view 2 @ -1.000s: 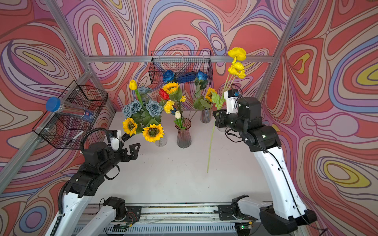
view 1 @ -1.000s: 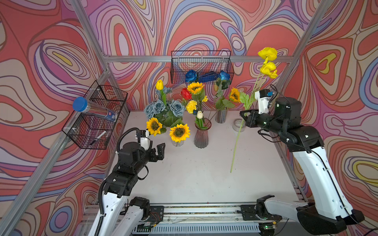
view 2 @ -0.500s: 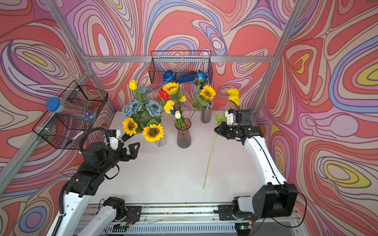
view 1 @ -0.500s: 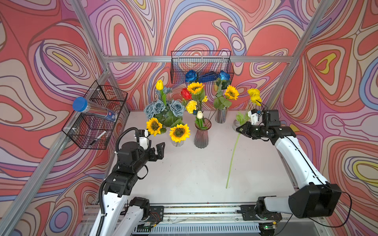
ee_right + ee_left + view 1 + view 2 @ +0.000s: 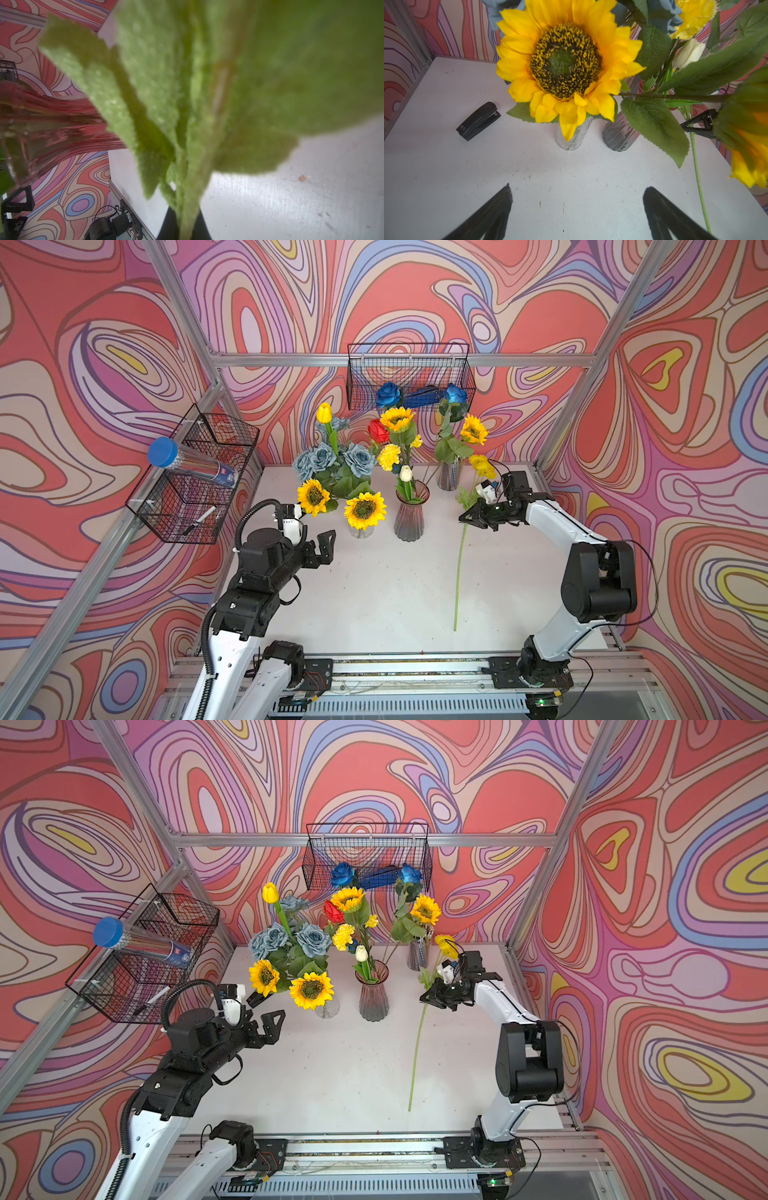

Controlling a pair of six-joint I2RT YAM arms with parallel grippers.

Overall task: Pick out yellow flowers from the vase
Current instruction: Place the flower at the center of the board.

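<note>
My right gripper (image 5: 467, 519) (image 5: 428, 997) is shut on the green stem of a yellow flower (image 5: 482, 466), low over the right of the table. The stem (image 5: 459, 572) hangs down, with its end at or near the tabletop. In the right wrist view its blurred leaves (image 5: 187, 104) fill the frame. My left gripper (image 5: 322, 545) (image 5: 576, 187) is open and holds nothing, in front of the clear vase (image 5: 360, 531) with sunflowers (image 5: 365, 510). The purple vase (image 5: 409, 518) and the back vase (image 5: 449, 475) hold more yellow blooms, among them a carnation (image 5: 388, 456).
A black stapler (image 5: 478, 120) lies on the white table (image 5: 374, 593), left of the clear vase. Wire baskets hang on the left wall (image 5: 195, 477) and on the back wall (image 5: 409, 377). A blue-capped tube (image 5: 187, 464) lies in the left one. Grey-blue roses (image 5: 324, 458) crowd the clear vase.
The right arm has come down from high up and carried the yellow flower down and forward. Its bloom has sunk from above the back basket to vase height. The left arm has not moved.
</note>
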